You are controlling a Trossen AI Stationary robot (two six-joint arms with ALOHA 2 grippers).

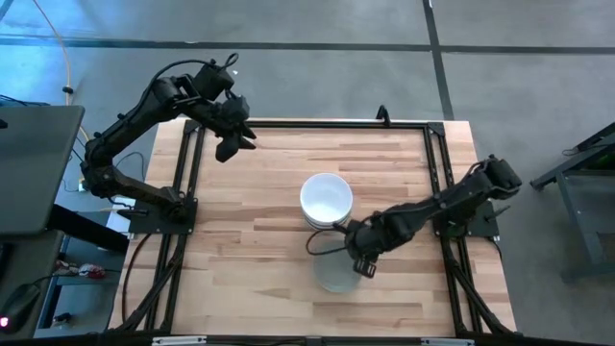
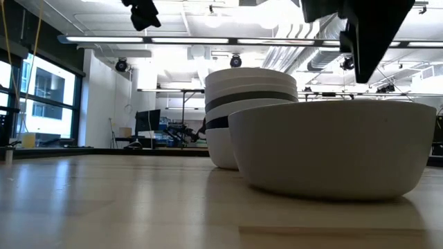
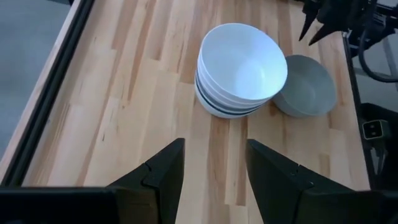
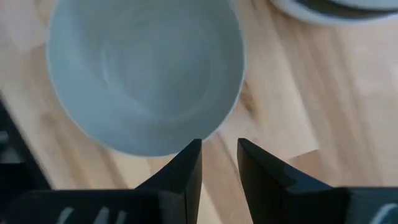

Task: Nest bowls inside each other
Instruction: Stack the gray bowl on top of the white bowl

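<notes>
From above the stack (image 1: 326, 199) hides its black band, plain low down; right hand (image 1: 362, 264) parted, empty, over the grey bowl (image 1: 336, 274); left hand (image 1: 233, 144) part open, empty.

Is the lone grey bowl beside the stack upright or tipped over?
Upright. The grey bowl sits flat on the table, its empty hollow facing up, apart from the stack of bowls.

We count 1 stack of nested bowls (image 1: 326, 198) at frame centre, 1 loose grey bowl (image 1: 336, 273) below it, and 2 arms.
</notes>
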